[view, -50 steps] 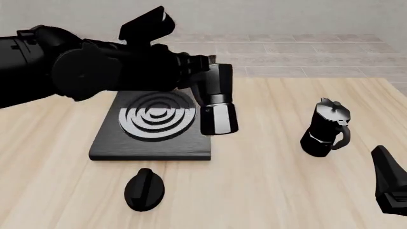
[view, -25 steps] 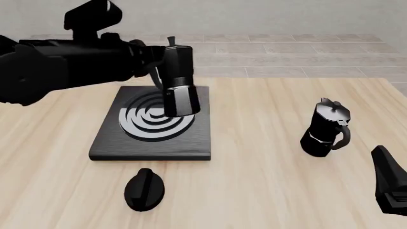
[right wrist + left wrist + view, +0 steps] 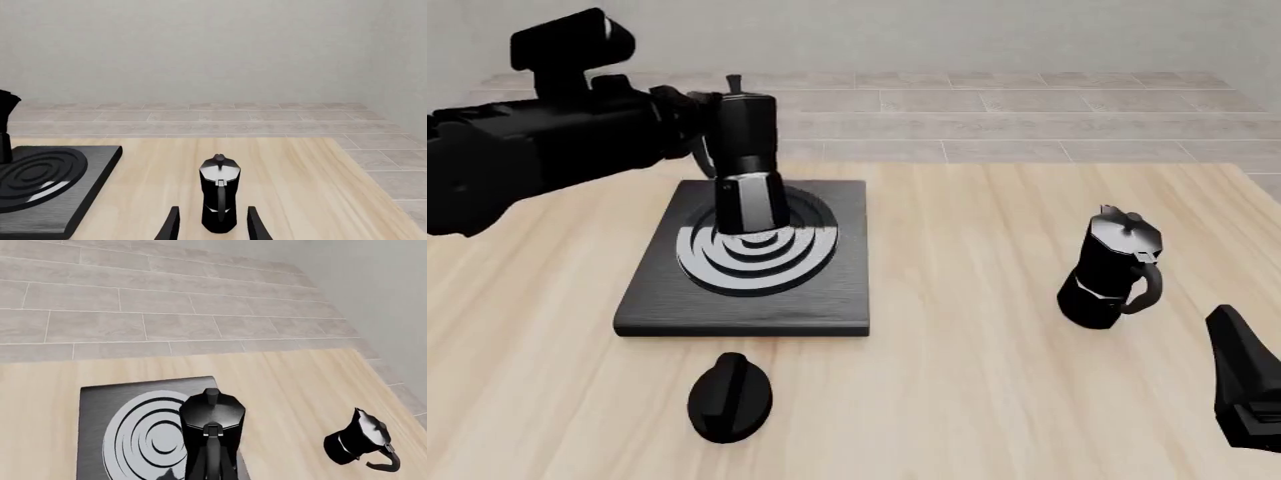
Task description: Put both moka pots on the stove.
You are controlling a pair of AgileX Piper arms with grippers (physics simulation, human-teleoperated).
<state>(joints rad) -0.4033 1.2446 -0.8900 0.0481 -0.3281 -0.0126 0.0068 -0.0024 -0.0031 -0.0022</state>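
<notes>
My left gripper is shut on one moka pot and holds it upright over the burner rings of the stove; I cannot tell whether its base touches. In the left wrist view this pot fills the lower middle, over the stove. The second moka pot stands on the table to the right of the stove and also shows in the left wrist view. My right gripper is open and low, and this pot stands just beyond its fingertips. A dark part of the right arm shows at the front right.
A low black oval knob lies on the wooden table in front of the stove. The stove's corner shows in the right wrist view. A tiled floor and a grey wall lie beyond the table's far edge.
My left arm has carried its moka pot leftward, from beside the stove's right edge to over the burner rings, and turned it more upright. The right arm and second pot have not moved.
</notes>
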